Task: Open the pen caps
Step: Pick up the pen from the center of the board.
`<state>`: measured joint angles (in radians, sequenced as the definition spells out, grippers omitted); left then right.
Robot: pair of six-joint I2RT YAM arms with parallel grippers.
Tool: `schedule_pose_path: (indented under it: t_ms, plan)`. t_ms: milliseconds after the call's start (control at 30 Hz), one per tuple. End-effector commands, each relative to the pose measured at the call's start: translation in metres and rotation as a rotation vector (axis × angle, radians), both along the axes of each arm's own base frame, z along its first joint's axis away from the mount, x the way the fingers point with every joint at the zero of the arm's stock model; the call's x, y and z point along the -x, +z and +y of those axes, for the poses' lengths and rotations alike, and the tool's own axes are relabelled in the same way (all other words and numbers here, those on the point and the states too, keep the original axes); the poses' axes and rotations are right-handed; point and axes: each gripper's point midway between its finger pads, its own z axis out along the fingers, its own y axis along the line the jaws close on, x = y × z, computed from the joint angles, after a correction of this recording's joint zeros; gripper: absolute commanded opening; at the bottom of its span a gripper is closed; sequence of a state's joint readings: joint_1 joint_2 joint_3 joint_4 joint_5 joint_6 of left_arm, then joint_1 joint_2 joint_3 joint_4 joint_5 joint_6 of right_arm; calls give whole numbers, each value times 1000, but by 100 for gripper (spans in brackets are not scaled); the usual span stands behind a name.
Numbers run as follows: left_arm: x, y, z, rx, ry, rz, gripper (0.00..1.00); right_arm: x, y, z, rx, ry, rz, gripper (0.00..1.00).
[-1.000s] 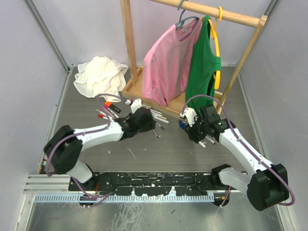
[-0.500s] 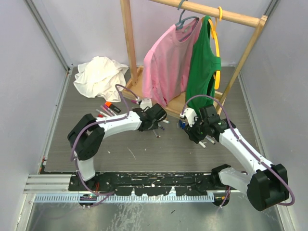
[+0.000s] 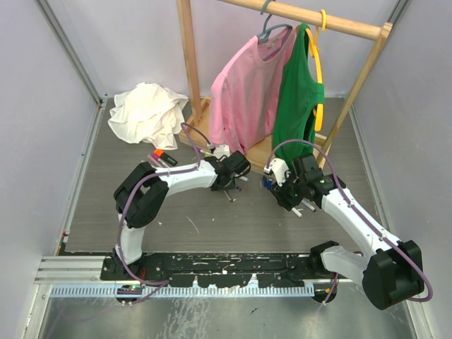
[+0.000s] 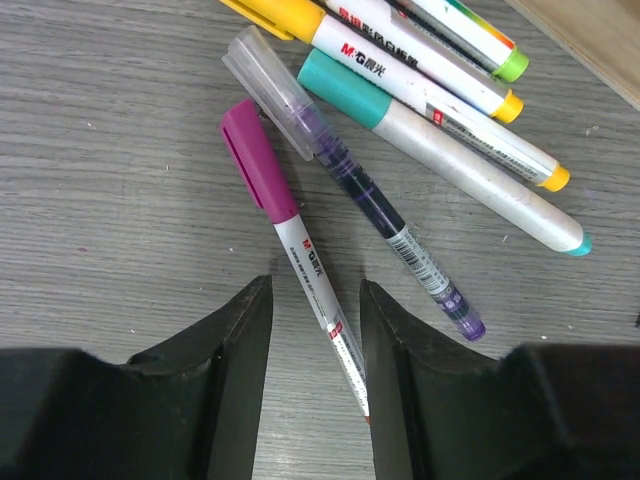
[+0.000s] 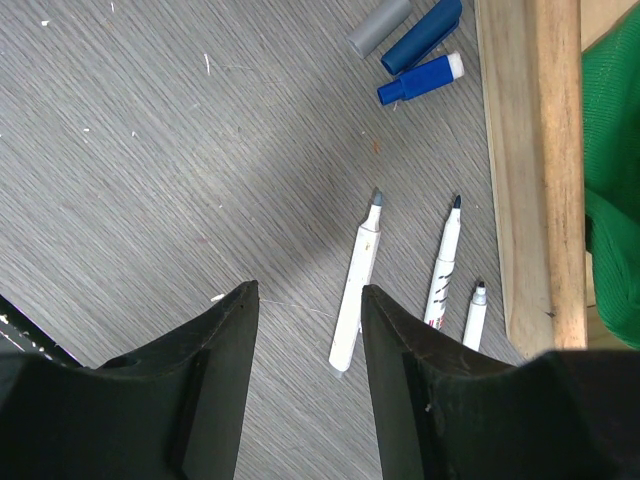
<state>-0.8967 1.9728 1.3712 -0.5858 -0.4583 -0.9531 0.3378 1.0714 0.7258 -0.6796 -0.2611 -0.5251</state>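
Observation:
In the left wrist view, a slim white pen (image 4: 318, 285) with a magenta pen cap (image 4: 256, 160) lies on the table. Its barrel runs down between the fingers of my left gripper (image 4: 315, 290). The jaws are open and straddle the barrel, whose lower end lies close against the right finger. Beside it lie a clear purple capped pen (image 4: 352, 192), a white marker with a teal cap (image 4: 345, 88) and yellow-ended pens (image 4: 420, 75). My right gripper (image 5: 308, 292) hangs open above the table with nothing in it. Next to it lie three uncapped pens (image 5: 358, 280), with loose blue and grey pen caps (image 5: 420, 78) farther off.
A wooden clothes rack (image 3: 189, 70) stands at the back with a pink shirt (image 3: 247, 92) and a green top (image 3: 300, 99). Its base board (image 5: 530, 170) runs right beside the uncapped pens. A white cloth (image 3: 147, 113) is heaped at the back left. More pens (image 3: 159, 157) lie behind the left arm.
My left arm has come down over the pens by the rack's base, and its jaws have narrowed around the magenta-capped pen. The right arm has not moved.

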Motion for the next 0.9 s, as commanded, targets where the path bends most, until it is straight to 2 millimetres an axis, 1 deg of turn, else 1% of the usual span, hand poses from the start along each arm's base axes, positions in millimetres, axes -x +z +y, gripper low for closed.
schedule_pose_path:
  t_ms: [0, 300, 467, 633, 767, 833, 867]
  plan:
    - [-5, 12, -4, 13, -2, -29, 40, -10, 17, 7, -27, 22, -58, 51]
    - [2, -4, 2, 2, 5, 3, 32, -9, 16, 8, -31, 26, -54, 51]
    - [4, -5, 3, 13, 8, 3, 27, -9, 17, 8, -33, 27, -53, 51]
    - [9, -8, 9, 19, 11, 7, 24, -7, 19, 12, -50, 41, -48, 51]
    - [11, -5, 17, 41, 21, -9, 11, -1, 25, 22, -101, 82, -38, 51]
    - [13, -2, 21, 43, 24, -18, 2, 3, 30, 29, -137, 112, -34, 51]
    - [13, 2, 23, 47, 26, -26, 0, 6, 33, 32, -155, 130, -32, 51]
